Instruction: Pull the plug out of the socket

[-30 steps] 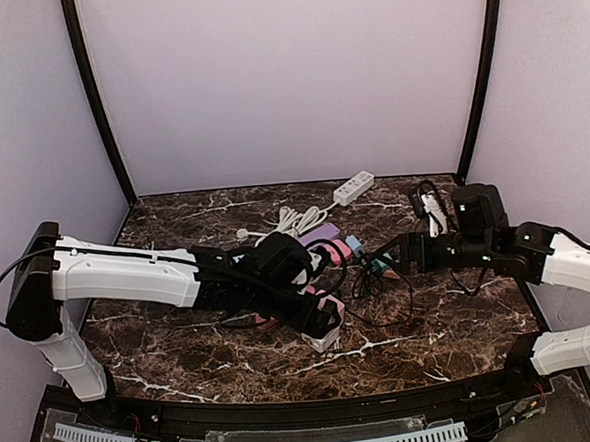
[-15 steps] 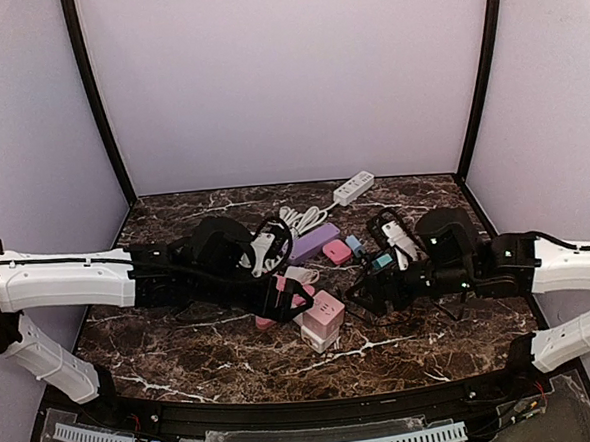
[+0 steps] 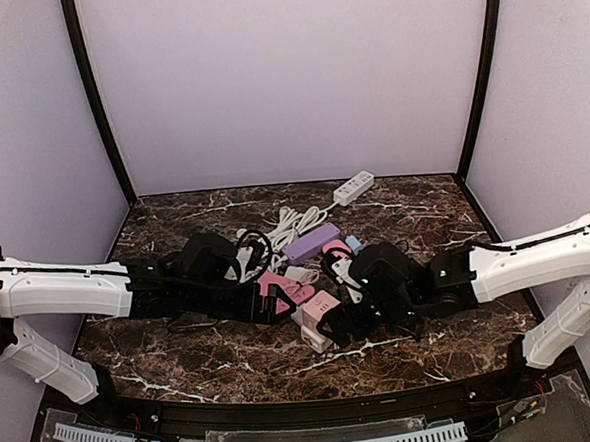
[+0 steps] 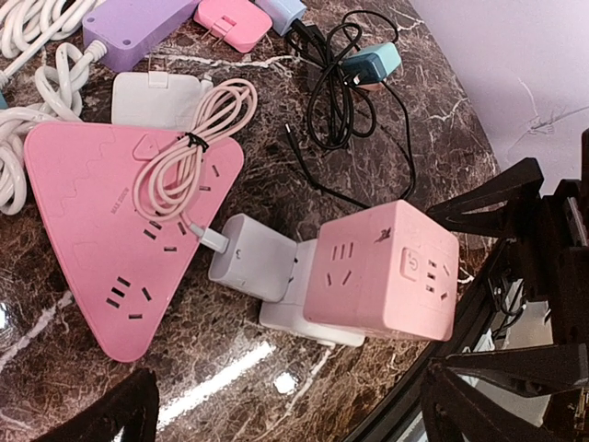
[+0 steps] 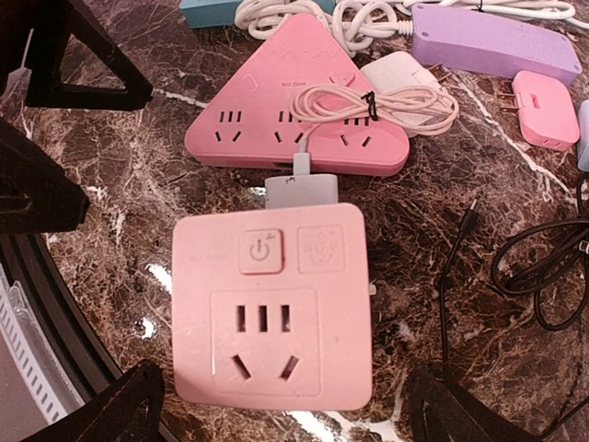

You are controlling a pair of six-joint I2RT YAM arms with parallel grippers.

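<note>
The left gripper [image 4: 294, 416] and right gripper [image 5: 281, 416] are held spread, empty. The cube socket [image 5: 271, 308], white plug [image 4: 253, 270] seemingly seated, is set near the table edge [image 5: 83, 285].

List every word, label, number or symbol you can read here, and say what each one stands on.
Power symbol, a circle with a stroke: on the button of the pink cube socket.
The embossed panel beside that button: too faint to read.
Small embossed print on the pink triangular power strip: too small to read.
No other words or numbers are legible.
</note>
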